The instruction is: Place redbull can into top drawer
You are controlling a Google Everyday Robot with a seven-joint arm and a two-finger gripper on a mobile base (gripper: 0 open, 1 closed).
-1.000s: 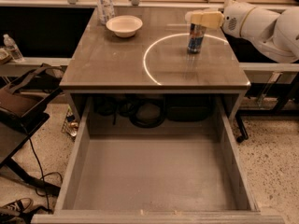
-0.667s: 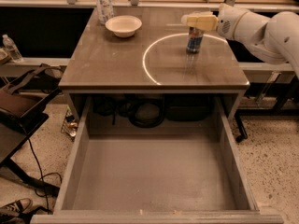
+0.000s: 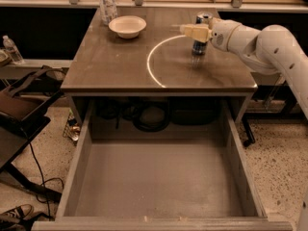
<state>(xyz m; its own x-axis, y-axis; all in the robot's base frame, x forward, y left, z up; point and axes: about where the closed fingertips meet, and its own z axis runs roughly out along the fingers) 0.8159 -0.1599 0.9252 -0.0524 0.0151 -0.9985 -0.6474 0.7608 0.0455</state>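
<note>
The redbull can point(image 3: 198, 47) stands upright on the right rear part of the tabletop point(image 3: 110, 66), inside a thin white ring point(image 3: 149, 66). My gripper point(image 3: 192, 31) reaches in from the right on a white arm point(image 3: 269, 44) and lies across the can's upper half, in front of it. The can's silver top point(image 3: 204, 18) shows above the gripper. The top drawer point(image 3: 159, 177) is pulled wide open below the table's front edge, and its flat bottom is bare.
A white bowl point(image 3: 127, 26) and a clear plastic bottle point(image 3: 107, 4) stand at the table's rear left. Dark cables point(image 3: 149, 117) lie under the table behind the drawer. A dark chair with a bag point(image 3: 21, 107) stands at the left, with a small bottle point(image 3: 12, 49) behind it.
My gripper has moved down and to the left, from above the can's top to across its upper half. The can stands in the same place.
</note>
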